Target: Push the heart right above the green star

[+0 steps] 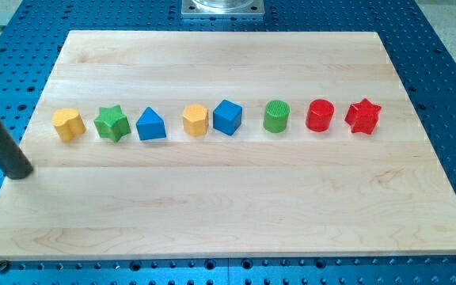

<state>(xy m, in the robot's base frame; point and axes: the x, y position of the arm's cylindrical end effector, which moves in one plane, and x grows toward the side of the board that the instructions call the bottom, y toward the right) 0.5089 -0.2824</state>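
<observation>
A: What's on the wooden board (236, 206)?

B: One row of eight blocks across the upper half, running 9 to 3 o'clock. From the view's left: yellow heart (68, 124), green star (112, 123), blue triangle (150, 125), yellow hexagon (195, 120), blue cube (228, 117), green cylinder (276, 116), red cylinder (320, 115), red star (363, 116). Blue perforated table (442, 95) round the board, metal mount plate (222, 7) at 12 o'clock beyond the top edge.

A: Anything crowding the heart?

B: Green star just beside it at its 3 o'clock, small gap, not touching. Blue triangle next along, also close to the star. Board above the row, toward 12, has nothing on it w/in view.

A: And my tip (20, 173)?

B: At the board's left edge, approx on the rim. Dark rod comes in slanted from the view's upper left. The heart lies at about 1 o'clock from my tip, near but apart, no contact. No block btwn them.

A: Jaws?

B: None on this rig, just a bare rod, so nothing to open or close and it holds nothing.

A: Heart's spot overall?

B: Far left end of the row, upper-left part of the board.
</observation>
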